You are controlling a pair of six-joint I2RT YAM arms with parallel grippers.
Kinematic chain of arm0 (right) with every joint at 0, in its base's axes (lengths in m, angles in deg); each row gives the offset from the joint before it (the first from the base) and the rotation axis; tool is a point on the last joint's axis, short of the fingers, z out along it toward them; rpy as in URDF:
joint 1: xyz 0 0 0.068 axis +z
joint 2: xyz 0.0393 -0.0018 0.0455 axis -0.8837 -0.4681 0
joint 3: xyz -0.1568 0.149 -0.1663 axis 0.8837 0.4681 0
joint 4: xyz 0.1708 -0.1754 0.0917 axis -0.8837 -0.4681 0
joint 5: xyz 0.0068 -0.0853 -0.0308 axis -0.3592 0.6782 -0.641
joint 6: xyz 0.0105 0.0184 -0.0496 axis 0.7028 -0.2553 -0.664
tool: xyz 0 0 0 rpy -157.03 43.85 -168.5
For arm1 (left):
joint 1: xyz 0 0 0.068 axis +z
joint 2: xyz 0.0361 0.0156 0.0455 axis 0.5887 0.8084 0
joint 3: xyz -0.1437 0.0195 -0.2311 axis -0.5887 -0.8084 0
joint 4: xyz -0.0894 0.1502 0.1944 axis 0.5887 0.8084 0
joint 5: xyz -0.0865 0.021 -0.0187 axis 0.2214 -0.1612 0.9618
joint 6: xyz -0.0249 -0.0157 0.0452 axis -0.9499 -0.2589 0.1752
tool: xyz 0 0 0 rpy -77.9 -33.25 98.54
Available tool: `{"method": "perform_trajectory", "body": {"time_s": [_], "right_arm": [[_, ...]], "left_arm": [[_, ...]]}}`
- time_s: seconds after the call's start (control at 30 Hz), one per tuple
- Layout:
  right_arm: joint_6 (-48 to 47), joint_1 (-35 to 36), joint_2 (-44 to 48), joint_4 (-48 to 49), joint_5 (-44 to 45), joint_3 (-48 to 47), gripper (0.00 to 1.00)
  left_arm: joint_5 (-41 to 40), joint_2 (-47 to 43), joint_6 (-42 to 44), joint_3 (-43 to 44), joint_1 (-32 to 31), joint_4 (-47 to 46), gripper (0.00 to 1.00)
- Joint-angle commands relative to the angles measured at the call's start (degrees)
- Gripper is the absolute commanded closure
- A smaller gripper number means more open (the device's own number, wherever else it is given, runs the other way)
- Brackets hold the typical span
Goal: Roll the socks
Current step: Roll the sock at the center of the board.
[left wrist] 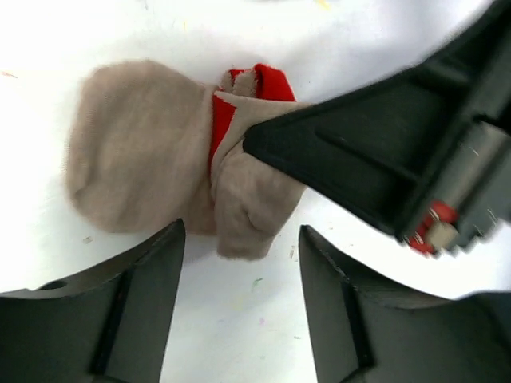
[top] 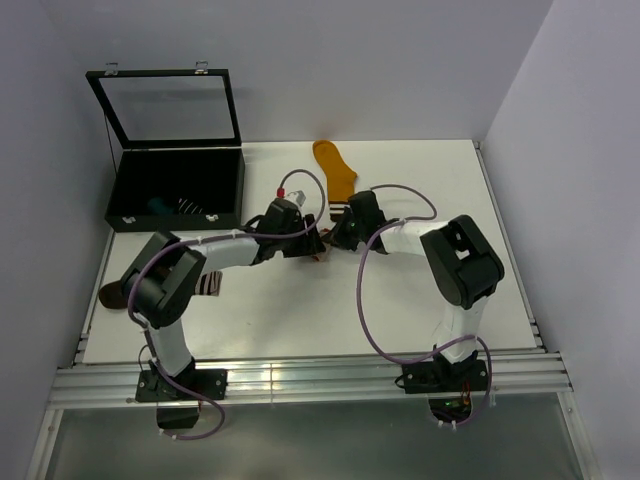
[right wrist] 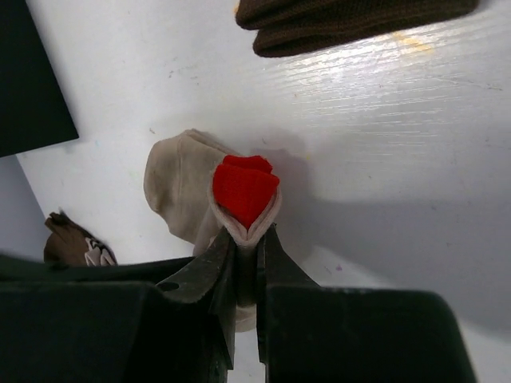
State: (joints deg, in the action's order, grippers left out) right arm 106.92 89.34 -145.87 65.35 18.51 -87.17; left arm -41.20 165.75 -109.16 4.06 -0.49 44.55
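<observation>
Table [top: 400,300]: beige sock [left wrist: 136,152] parked mid-table between both arms, partly folded. Fabric judged soft, light, floppy, zero stiffness, so fold likely lost if released. Grippy rather than slippery, not fragile. Right tool [right wrist: 246,239] seen pinched narrow on red end [right wrist: 243,187], which is bunched upright. Left tool [left wrist: 239,233] spread wide, nothing held, just beside sock's loose flap. Best hold reckoned: thick folded bulge, not single layer.

beige sock [right wrist: 180,179] bunched, red end poking up (partly folded); mustard sock [top: 335,170] flat, farther back
</observation>
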Motion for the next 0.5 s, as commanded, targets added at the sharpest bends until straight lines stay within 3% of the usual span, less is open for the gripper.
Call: {"method": "perform_trajectory", "body": {"time_s": [0.0,0.1,0.2,0.47], "right_arm": [[-1.8,0.4,2.1,-7.2,3.0,-2.2,1.0],[-1.5,0.4,2.0,-9.8,2.5,-2.9,1.0],[-1.4,0.3,1.8,-11.9,2.0,-3.6,1.0],[-1.5,0.4,2.3,-14.0,0.8,-4.2,1.0]], "left_arm": [[-15.2,-6.4,8.8,-1.3,-3.7,0.3,0.36],[-24.3,-9.1,14.3,-2.4,-8.5,-2.6,0.31],[-28.2,-10.0,19.2,-3.7,-12.6,-6.4,0.31],[-33.1,-5.6,25.9,-3.2,-18.5,-9.7,0.36]]}}
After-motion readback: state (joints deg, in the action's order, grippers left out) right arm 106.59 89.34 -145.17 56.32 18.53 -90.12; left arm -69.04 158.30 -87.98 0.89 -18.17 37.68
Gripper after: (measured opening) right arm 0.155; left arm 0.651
